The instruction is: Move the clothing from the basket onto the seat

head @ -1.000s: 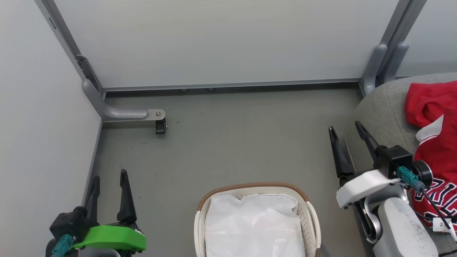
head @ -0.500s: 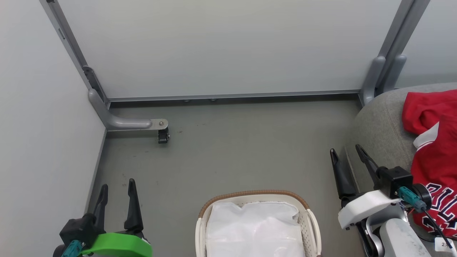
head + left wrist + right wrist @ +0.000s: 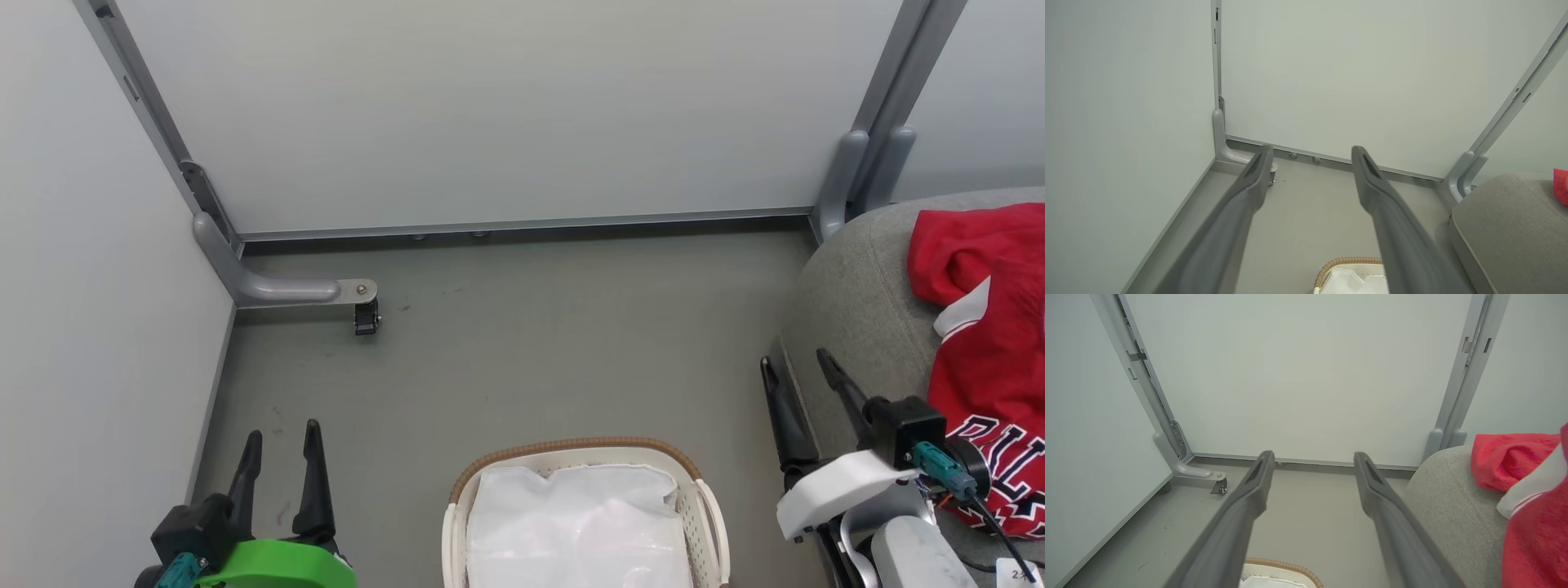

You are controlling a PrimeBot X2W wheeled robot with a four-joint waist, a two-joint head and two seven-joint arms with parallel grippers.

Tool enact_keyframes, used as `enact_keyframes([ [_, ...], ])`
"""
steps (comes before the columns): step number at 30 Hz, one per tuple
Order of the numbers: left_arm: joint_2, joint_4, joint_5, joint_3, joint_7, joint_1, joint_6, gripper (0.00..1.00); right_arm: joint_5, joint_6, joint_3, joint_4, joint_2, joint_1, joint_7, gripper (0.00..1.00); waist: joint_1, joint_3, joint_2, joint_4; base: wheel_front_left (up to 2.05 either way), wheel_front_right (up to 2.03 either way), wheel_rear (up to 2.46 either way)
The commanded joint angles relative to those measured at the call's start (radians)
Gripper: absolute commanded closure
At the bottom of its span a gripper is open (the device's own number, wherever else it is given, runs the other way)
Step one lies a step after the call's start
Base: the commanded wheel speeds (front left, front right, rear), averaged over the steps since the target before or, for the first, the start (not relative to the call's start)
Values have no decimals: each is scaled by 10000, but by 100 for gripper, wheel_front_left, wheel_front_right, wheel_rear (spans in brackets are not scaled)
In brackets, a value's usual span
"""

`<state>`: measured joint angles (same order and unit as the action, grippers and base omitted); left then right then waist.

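Note:
The white perforated basket (image 3: 709, 513) with a brown woven rim stands at the bottom centre on the floor and holds a white plastic liner sheet (image 3: 575, 527). The red clothing (image 3: 984, 327) lies on the grey seat (image 3: 857, 294) at the right; a jersey with white trim and lettering lies below a plain red piece (image 3: 1506, 457). My left gripper (image 3: 282, 437) hangs open at the lower left, nothing between its fingers. My right gripper (image 3: 798, 366) is open beside the seat's left edge, empty. The seat (image 3: 1506, 228) and the basket rim (image 3: 1347, 261) also appear in the left wrist view.
Pale partition walls close the space at the left and back. A grey partition foot with a small black caster (image 3: 365, 317) juts onto the floor at the back left. Another grey post (image 3: 857, 175) stands at the back right, next to the seat.
The head view has shifted, so the whole scene sits differently. Both grippers appear lower in the frame and stay open. The clothing lies unchanged on the seat.

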<state>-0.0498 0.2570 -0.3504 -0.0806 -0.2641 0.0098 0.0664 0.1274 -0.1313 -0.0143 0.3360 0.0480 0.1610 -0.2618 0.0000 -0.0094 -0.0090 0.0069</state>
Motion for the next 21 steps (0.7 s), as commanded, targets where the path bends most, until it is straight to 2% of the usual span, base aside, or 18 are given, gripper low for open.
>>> enact_keyframes([
  [1,6,70,-10,-4,4,3,1,100,6,0,-2,60,-6,-17,10,100,0,-1,0,0,0,0,0],
  [5,22,313,-462,67,145,-13,23,100,498,0,108,340,-60,-137,219,100,0,1,2,-2,0,0,0],
  [21,14,200,-3000,459,900,-279,157,100,3518,1,310,5,-37,-262,922,100,0,17,13,-11,0,0,0],
])
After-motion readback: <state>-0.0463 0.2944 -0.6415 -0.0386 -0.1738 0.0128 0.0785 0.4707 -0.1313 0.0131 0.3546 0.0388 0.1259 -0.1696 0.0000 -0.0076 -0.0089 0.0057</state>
